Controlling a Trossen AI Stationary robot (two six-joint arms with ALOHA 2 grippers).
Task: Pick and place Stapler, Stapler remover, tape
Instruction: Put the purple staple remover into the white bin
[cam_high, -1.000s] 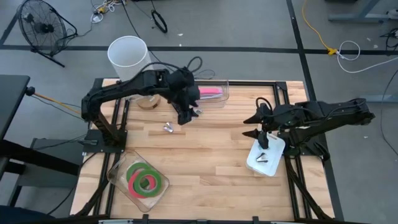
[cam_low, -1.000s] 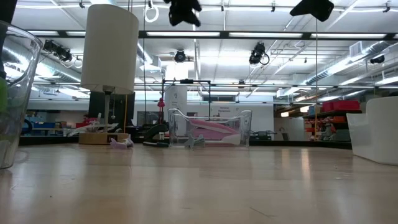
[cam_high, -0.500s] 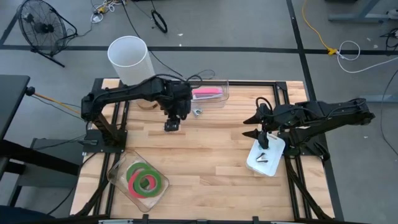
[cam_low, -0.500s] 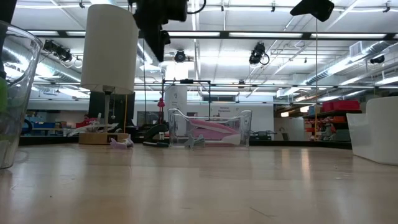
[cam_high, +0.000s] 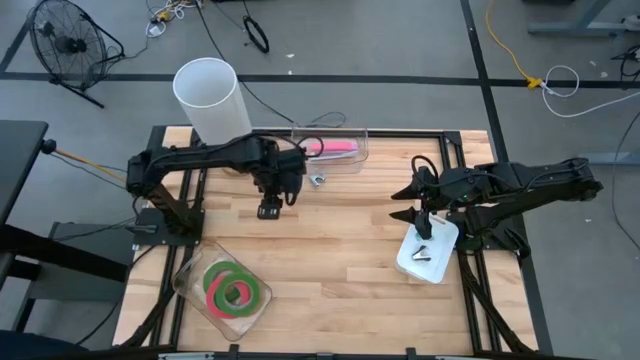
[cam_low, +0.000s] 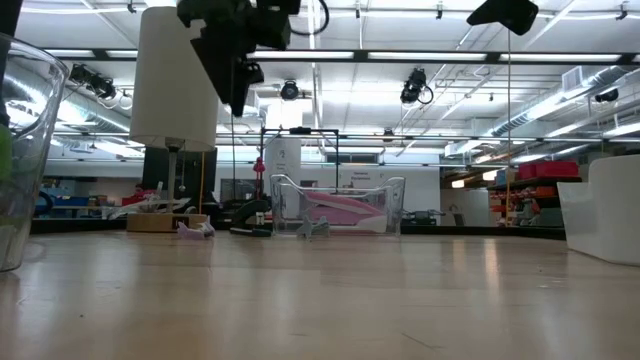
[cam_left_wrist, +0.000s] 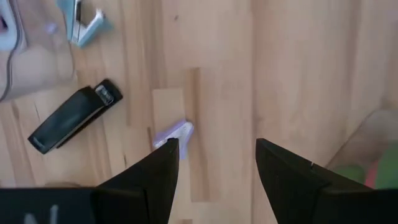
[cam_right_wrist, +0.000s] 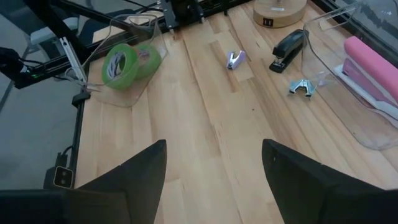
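Stapler remover (cam_left_wrist: 174, 135) is lying directly beneath my left gripper (cam_left_wrist: 214, 163), fingers spread, empty; I am judging a centred, vertical descent best; right gripper (cam_right_wrist: 214, 180) is waiting, open.

A tall lamp with a white cylindrical shade (cam_high: 209, 96) stands in the upper left of the high view, touching the light wooden slatted table (cam_high: 330, 265). A black round floor fan (cam_high: 60, 40) sits in the top left corner. A yellow cable (cam_high: 510, 55) trails across the grey floor at top right.
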